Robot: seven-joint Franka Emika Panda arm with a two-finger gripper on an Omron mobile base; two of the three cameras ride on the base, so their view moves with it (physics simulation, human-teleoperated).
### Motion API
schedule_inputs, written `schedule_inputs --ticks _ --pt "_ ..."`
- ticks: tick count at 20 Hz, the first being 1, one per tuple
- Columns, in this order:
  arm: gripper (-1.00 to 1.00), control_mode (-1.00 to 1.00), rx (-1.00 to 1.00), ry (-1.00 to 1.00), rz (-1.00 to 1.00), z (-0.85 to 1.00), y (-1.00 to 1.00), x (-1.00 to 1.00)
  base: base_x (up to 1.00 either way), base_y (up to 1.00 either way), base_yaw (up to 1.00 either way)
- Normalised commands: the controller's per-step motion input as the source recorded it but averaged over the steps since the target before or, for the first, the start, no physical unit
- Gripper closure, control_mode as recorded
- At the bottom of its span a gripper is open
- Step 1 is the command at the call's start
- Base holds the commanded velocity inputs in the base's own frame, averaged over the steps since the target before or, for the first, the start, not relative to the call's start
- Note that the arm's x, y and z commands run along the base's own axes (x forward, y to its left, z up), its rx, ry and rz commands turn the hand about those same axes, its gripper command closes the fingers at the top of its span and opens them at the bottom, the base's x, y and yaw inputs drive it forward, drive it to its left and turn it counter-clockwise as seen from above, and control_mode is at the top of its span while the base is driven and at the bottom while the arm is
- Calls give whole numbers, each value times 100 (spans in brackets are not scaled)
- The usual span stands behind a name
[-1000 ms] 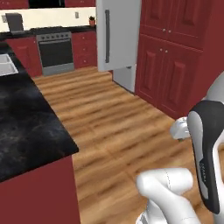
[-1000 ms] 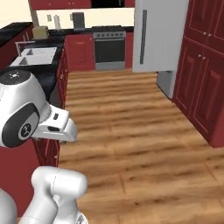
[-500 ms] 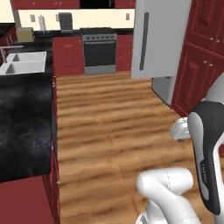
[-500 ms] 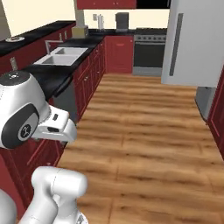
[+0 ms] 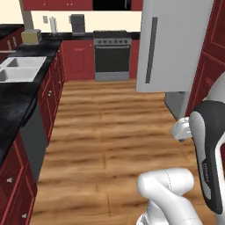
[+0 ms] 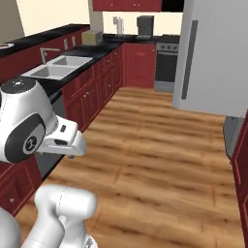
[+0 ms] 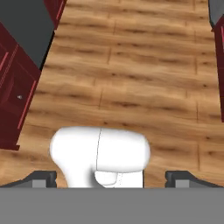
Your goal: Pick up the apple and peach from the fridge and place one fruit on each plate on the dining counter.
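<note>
Wood floor (image 5: 105,127) is running between dark red cabinets (image 6: 97,92). Light-grey fridge (image 5: 173,44) is standing shut, bar handle showing. Gripper (image 7: 111,178) is hanging wide, empty.

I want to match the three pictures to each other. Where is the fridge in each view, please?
Left base view: the fridge stands at upper right, door shut.
Right base view: it fills the upper right.
Hand view: I cannot make it out there.
Shared landmark: the oven, just left of the fridge.
</note>
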Motion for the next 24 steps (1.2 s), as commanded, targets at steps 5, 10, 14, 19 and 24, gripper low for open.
schedule_inputs --ticks 5,10,14,19,24 --pt "-100 100 0 0 0 0 0 0 100 -43 14" --pt "-100 100 0 0 0 0 0 0 100 14 0" --pt "-100 100 0 0 0 0 0 0 100 0 -16" --pt "-100 100 0 0 0 0 0 0 100 36 -12" --pt "-100 100 0 0 0 0 0 0 100 51 -1"
